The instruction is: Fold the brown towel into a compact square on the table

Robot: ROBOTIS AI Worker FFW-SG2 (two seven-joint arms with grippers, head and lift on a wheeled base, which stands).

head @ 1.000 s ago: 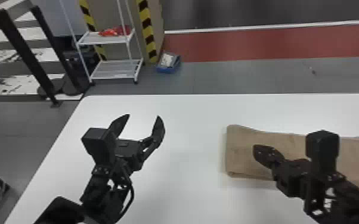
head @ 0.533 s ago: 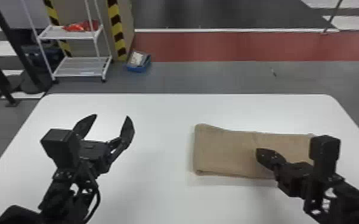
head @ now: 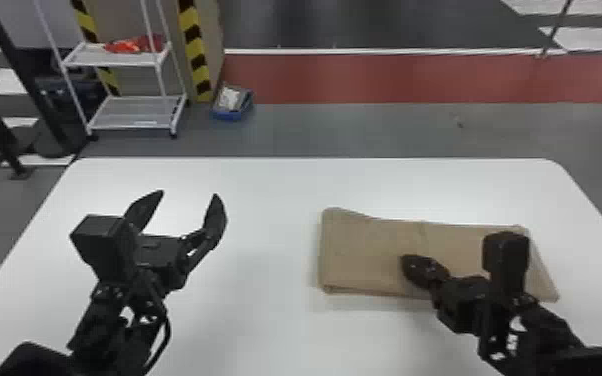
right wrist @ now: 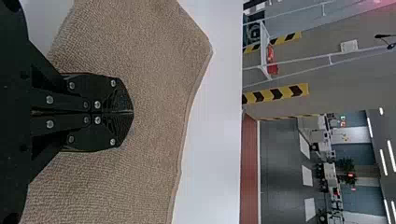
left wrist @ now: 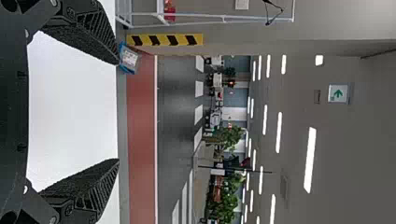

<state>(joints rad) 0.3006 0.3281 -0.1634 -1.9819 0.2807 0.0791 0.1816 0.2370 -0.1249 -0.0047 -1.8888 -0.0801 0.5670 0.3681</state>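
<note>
Wht 2-shelf rack (head: pixel 115 63) at L in bkgd, red item (head: pixel 137 44) on upper shelf; yel/blk striped tape (head: pixel 195 47) just beside. Blue bin (head: pixel 232 116) on gray flr (head: pixel 345 130) nr tape, wht stuff (head: pixel 229 98) inside. Red flr strip (head: pixel 415 77) w/ wht line (head: pixel 390 51) on far edge. Dk posts (head: pixel 24 75) far L. L wrist view: green arrow sign (left wrist: pixel 338 93), ceiling lts (left wrist: pixel 309 160), plants (left wrist: pixel 226 137).

Brown towel (head: pixel 375 250), white table (head: pixel 275 320), black left pincer (head: pixel 188 194), black right pincer (head: pixel 407 261), yellow-and-black striped tape (head: pixel 196 47)
</note>
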